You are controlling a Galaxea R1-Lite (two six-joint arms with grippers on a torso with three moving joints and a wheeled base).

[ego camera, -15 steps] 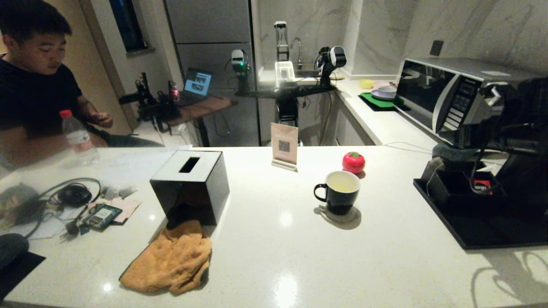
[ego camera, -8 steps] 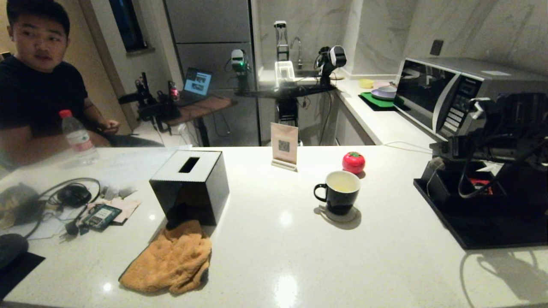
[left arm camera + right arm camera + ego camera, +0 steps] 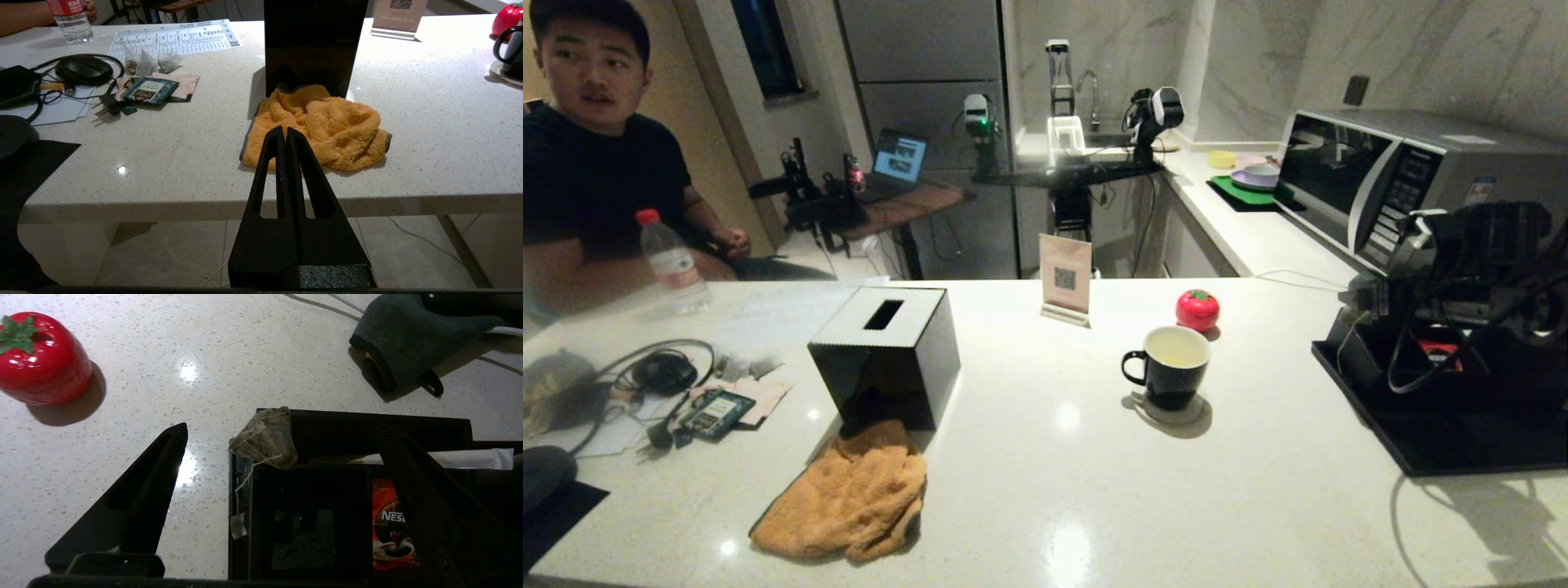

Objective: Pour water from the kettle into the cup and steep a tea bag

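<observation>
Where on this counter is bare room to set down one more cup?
Bare counter lies between the black box and the cup, and in front of the cup. Crowded: the far left around the mouse and packets, and the black tray on the right.

Countertop (image 3: 1045, 490): white, finely grey-speckled. Cup (image 3: 1168, 369): black outside, white inside, holding pale yellowish water (image 3: 1176, 353). Tomato-shaped container (image 3: 41, 359): glossy red, green leafy top. Tea bag (image 3: 267, 439): greyish-tan, brown-flecked, pale string. Organiser box (image 3: 310, 506): black. Sachet (image 3: 390, 526): red-orange with a black panel and white lettering. Cloth (image 3: 322, 126): orange, grey-edged. Tissue box (image 3: 886, 355): black sides, pale top. Bottle (image 3: 670, 261): clear, red cap. Mitt (image 3: 408, 335): dark grey.
</observation>
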